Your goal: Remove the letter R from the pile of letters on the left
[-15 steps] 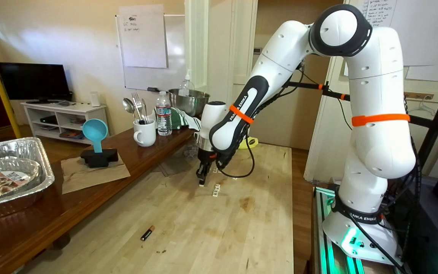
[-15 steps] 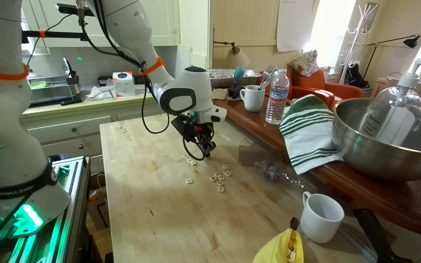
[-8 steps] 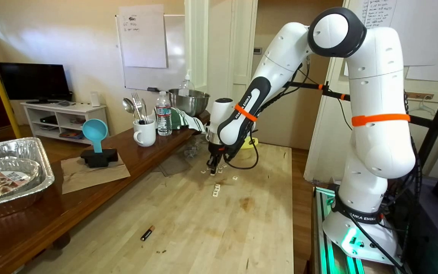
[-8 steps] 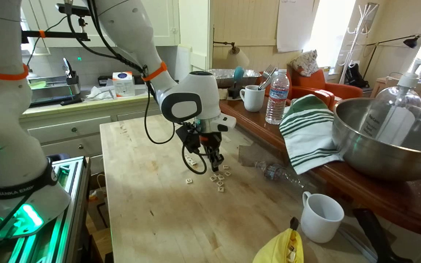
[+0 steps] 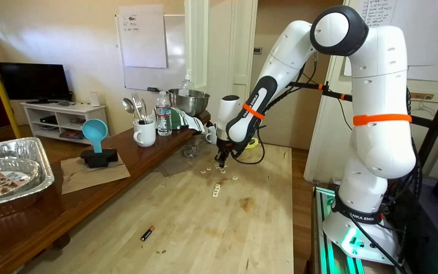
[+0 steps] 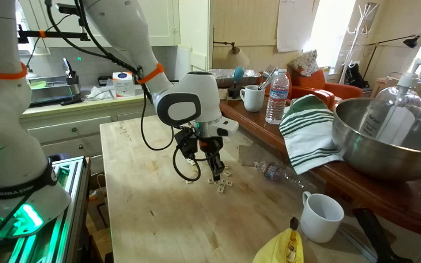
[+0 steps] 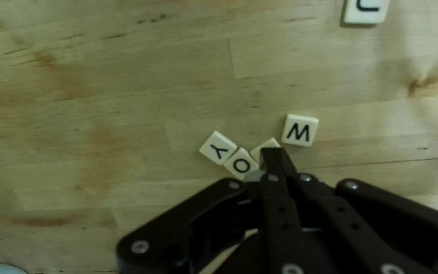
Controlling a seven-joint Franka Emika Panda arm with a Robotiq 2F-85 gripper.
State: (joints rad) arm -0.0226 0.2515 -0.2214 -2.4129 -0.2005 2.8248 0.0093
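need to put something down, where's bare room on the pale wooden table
The table is bare between the cylindrical black-copper battery and the row of square cream tiles, and between the loose pile of cream letter tiles and the yellow fabric pouch. Crowded: that pile, partly beneath the black gripper.

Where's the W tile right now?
Wrist view, right of centre: the W tile lies above-right of a partly hidden tile, with the O tile farther left.
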